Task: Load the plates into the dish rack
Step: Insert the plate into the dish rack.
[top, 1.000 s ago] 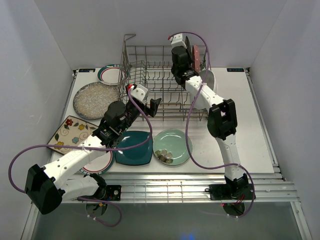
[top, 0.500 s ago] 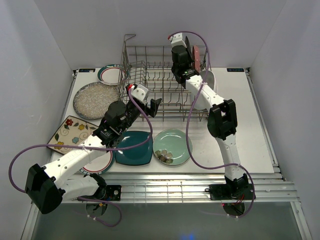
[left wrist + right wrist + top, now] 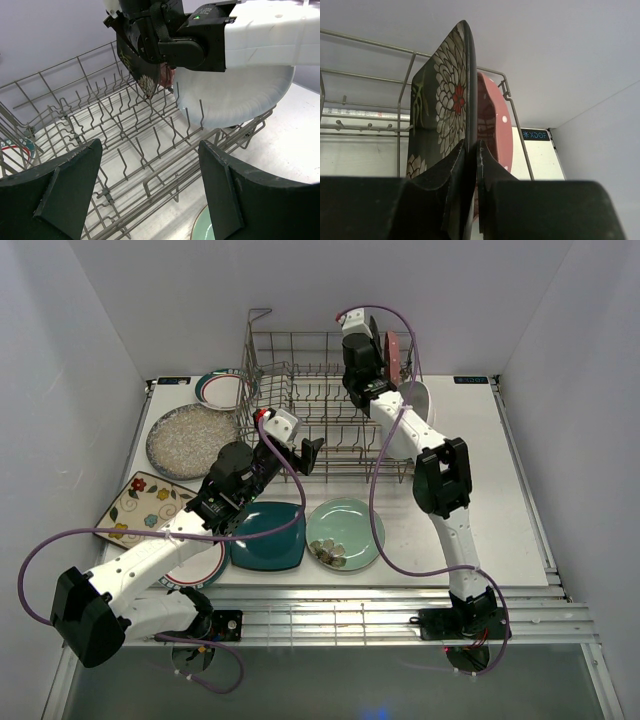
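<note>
White desk point(image 3: 500, 490), pale walls on three sides.

1. Dish rack point(image 3: 330, 405): grey wire, upright tines, tall looped handle at its far-left corner; standing at the far middle of the desk.
2. Black floral square plate point(image 3: 445, 100): upright on edge inside the dish rack, far-right end, lower edge at the tine tops; whether seated, cannot tell.
3. Right claw point(image 3: 470, 146): pressed together on the rim of item 2, pinching it.
4. Pink scalloped plate point(image 3: 492, 125): upright in the dish rack, just beside item 2, on its right.
5. White oval plate point(image 3: 235, 95): tilted among the tines at the dish rack's right end, nearer than item 4.
6. Left claw point(image 3: 150, 145): spread wide, holding nothing, hovering at the dish rack's near side, facing in.
7. Mint round plate point(image 3: 350, 525): flat, in front of the dish rack; small pale flowers printed on it.
8. Teal square plate point(image 3: 268, 537): flat, touching item 7, front-left of the dish rack.
9. Speckled grey round plate point(image 3: 192, 440): flat, left of the dish rack.
10. Green-and-red-rimmed white plate point(image 3: 222, 388): flat, just beside the dish rack's far-left corner.
11. Cream flowered square plate point(image 3: 145, 505): front-left of the dish rack, well apart.
12. Second rimmed plate point(image 3: 195, 565): front-left, mostly hidden under the left arm.
</note>
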`<state>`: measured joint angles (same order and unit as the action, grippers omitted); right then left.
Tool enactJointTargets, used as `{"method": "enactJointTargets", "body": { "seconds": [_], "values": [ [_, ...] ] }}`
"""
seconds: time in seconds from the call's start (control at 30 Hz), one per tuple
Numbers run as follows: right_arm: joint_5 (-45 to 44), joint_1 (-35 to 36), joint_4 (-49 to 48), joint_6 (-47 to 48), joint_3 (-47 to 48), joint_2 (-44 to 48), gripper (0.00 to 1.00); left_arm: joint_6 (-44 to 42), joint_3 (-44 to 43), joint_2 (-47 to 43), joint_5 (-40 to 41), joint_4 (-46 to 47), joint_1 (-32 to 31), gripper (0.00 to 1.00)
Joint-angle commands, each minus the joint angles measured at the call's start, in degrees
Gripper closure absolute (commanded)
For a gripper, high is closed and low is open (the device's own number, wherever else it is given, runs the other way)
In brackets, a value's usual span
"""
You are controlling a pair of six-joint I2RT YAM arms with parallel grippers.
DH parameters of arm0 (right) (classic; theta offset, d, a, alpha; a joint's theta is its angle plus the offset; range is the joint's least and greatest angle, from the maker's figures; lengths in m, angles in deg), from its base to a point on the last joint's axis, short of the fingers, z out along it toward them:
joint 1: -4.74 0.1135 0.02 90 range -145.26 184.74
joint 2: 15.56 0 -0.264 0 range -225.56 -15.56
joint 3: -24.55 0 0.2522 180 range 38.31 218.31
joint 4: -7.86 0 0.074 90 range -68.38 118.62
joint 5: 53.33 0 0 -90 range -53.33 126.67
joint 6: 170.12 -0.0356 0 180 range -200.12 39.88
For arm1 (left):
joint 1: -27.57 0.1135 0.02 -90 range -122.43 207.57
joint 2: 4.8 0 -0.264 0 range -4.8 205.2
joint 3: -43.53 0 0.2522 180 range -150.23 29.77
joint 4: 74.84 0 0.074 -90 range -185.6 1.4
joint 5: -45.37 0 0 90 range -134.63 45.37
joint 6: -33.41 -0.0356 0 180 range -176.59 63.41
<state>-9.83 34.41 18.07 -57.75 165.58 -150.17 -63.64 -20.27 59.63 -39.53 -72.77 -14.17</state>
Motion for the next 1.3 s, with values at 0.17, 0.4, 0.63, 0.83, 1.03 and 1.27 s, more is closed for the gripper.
{"method": "enactJointTargets", "body": {
  "seconds": [0.17,0.4,0.63,0.83,1.03,1.27],
  "values": [
    [3.0,0.6,1.4,-1.8,1.9,-0.9,0.79,0.5,-1.4,-0.2,-1.0,-0.4,0.2,0.12],
    [2.4,0.5,0.8,-2.0,1.1,-0.7,0.61,0.5,-1.4,0.0,-1.1,-0.4,0.2,0.12],
    [0.3,0.3,-0.4,-2.2,-0.6,0.7,0.54,0.5,-1.6,0.1,-1.1,-0.5,0.2,0.12],
    [-1.3,-0.1,-0.9,-3.4,-1.6,1.6,0.5,0.6,-1.5,0.1,-1.1,-0.5,0.2,0.12],
    [-2.0,-0.3,-2.9,-3.6,-4.2,3.7,0.49,0.6,-1.6,0.2,-1.1,-0.5,0.2,0.12],
    [1.4,-0.2,-1.9,-5.8,-6.4,7.9,0.5,0.5,-1.6,-0.1,-1.0,-0.5,0.2,0.12]
  ]
}}
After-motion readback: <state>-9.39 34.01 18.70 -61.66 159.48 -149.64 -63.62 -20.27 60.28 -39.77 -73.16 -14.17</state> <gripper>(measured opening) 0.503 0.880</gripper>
